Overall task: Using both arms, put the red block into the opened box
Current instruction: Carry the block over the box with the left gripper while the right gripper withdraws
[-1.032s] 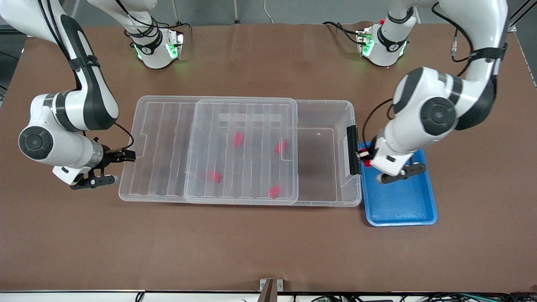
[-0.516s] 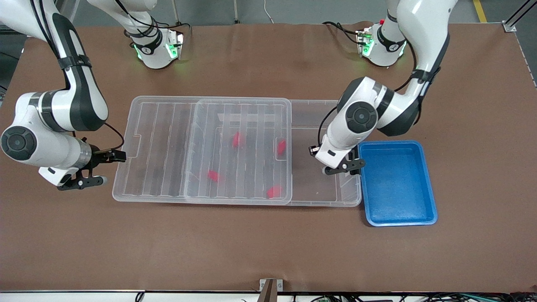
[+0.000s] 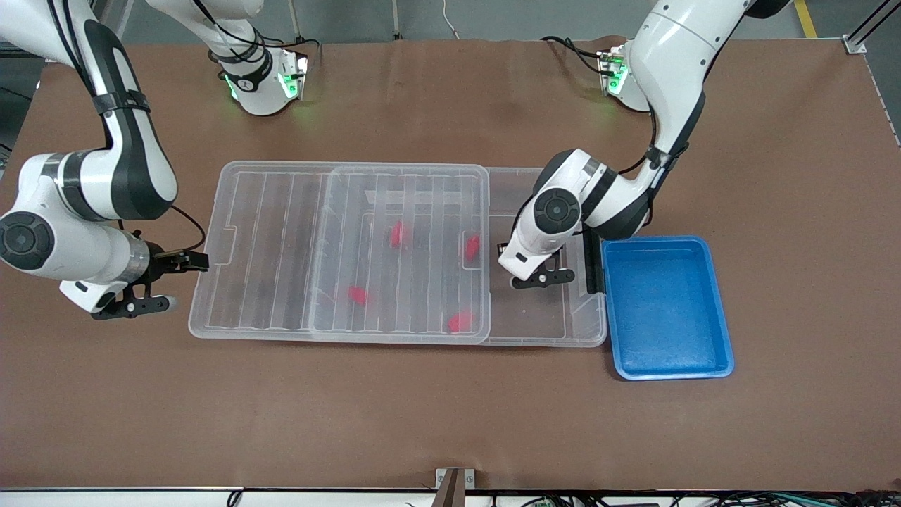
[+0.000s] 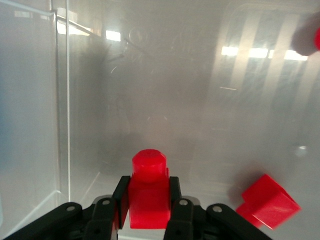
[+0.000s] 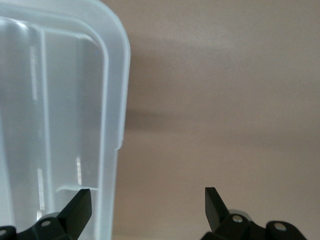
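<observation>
Red plastic is showing between the black fingers (image 4: 175,207) of the left gripper (image 3: 522,266), which is clamping the red block (image 4: 149,190) from both sides, its round stud pointing away from the wrist. This gripper is hanging over the uncovered end of the box (image 3: 577,331), above the bare floor of the bin, with the black latch (image 3: 590,260) at about three o'clock from it in the front view and the blue tray (image 3: 669,366) just beside that end of the box. In the left wrist view a second red piece (image 4: 267,201) is lying on the box floor near the held one, and another red edge (image 4: 317,37) is peeking in at the corner. From the gripper the left arm (image 3: 598,201) is rising back toward its base at about one o'clock. The ribbed lid (image 3: 281,246) is lying slid toward the right arm's end of the table, overhanging the box there, and four red blocks (image 3: 399,234) are showing through it. The right gripper (image 3: 184,282) is standing with its jaws spread wide at the lid's outer edge; in the right wrist view one finger (image 5: 75,207) is sitting over the lid's rim and the other over the brown table (image 3: 450,415). The right arm (image 3: 112,190) is bending up toward eleven o'clock.
</observation>
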